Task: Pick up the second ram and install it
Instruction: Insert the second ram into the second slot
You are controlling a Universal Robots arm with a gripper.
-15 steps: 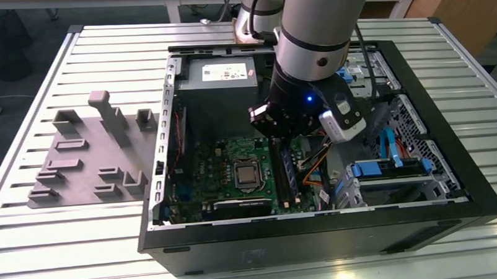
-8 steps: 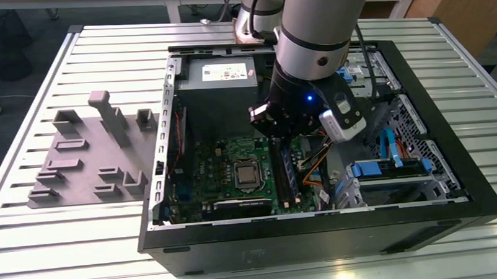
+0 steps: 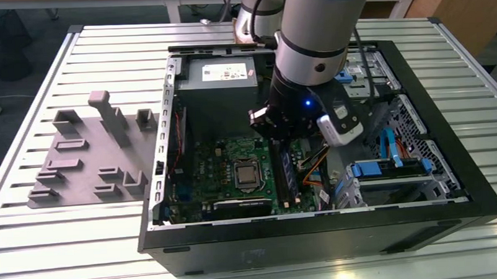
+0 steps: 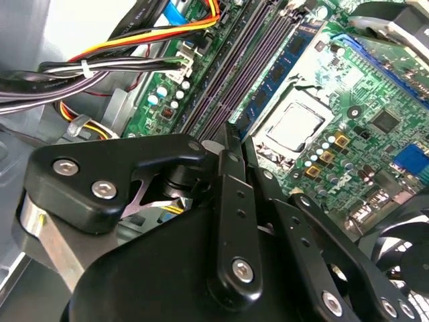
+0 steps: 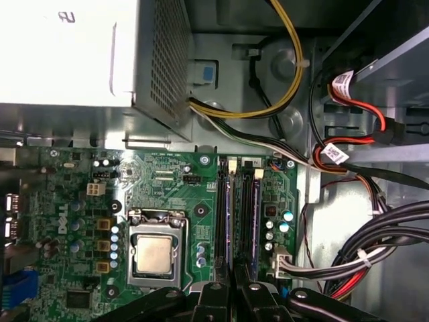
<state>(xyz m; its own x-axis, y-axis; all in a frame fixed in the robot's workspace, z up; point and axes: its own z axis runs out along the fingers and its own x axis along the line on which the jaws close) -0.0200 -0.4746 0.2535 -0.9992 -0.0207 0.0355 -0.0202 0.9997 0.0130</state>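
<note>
Second ram [image 5: 232,272] seemingly pinched upright between jaws

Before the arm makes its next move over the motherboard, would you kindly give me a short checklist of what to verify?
1. The end effector positioned over the memory slots: ok.
2. The second ram held in the end effector: cannot tell.
3. The cable bundle lying beside the memory slots, not across them: ok.
4. Latches of the memory slots open: cannot tell.
5. The computer case open on top for access: ok.
</note>
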